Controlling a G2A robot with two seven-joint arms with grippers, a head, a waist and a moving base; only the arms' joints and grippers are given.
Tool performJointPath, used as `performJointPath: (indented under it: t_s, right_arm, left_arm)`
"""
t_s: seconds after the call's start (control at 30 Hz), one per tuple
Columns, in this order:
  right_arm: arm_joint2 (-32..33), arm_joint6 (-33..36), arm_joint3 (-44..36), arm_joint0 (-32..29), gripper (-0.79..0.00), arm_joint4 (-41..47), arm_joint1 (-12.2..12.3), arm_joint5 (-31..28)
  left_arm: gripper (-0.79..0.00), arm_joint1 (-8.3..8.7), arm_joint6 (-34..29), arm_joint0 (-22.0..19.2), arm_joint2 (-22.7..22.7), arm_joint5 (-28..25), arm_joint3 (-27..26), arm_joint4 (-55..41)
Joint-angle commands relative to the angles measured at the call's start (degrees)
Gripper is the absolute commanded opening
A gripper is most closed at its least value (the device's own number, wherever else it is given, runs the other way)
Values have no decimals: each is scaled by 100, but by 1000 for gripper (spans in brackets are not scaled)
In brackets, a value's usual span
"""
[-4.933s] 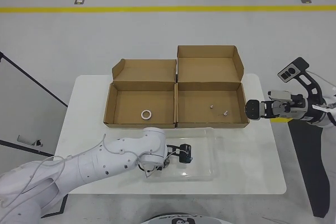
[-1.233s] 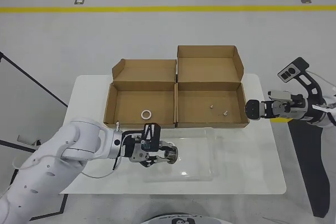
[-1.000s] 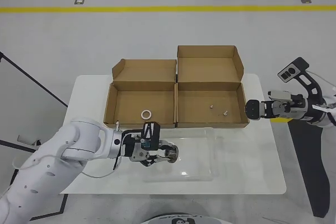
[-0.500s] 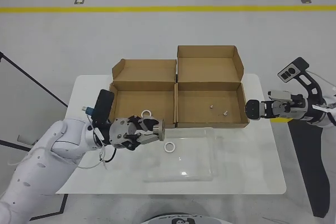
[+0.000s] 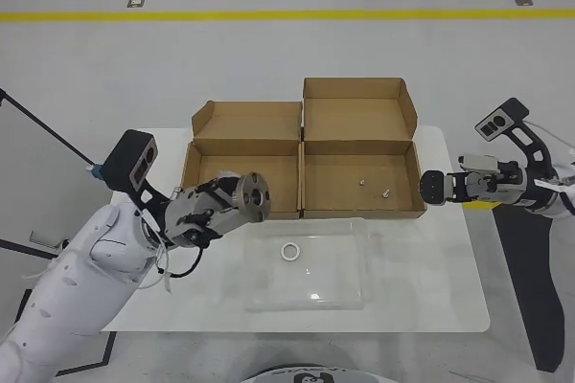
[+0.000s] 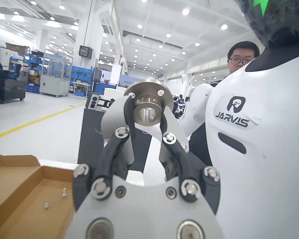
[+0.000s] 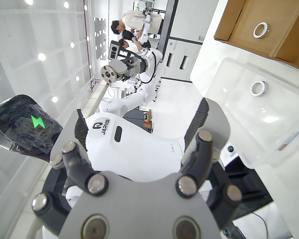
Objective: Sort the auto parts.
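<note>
The left tool pinches a round metal part, up in the air just past the far left corner of the clear tray. A white ring lies inside the tray. The right tool is spread wide, off past the tray's far right corner.

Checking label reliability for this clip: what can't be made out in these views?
- Top view: the ring in the left box is hidden behind the flanged part held by the left end effector.
- Top view: the small parts in the right box are too small to identify.
</note>
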Motion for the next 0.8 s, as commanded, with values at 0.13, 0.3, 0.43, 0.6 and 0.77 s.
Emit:
performJointPath:
  t_s: [0.13,0.3,0.43,0.6,0.77]
  right_arm:
    - [0,0,0,0,0,0,0,0]
    - [0,0,0,0,0,0,0,0]
    - [0,0,0,0,0,0,0,0]
    - [0,0,0,0,0,0,0,0]
    - [0,0,0,0,0,0,0,0]
  left_arm:
    - [-785,20,496,-86,88,0,-228,305]
    - [-785,67,1127,-137,207,0,-394,599]
    - [-785,126,1791,-174,347,0,-495,890]
    - [-785,256,2715,-280,604,0,-549,1595]
    - [-785,474,3980,-395,966,0,-421,2601]
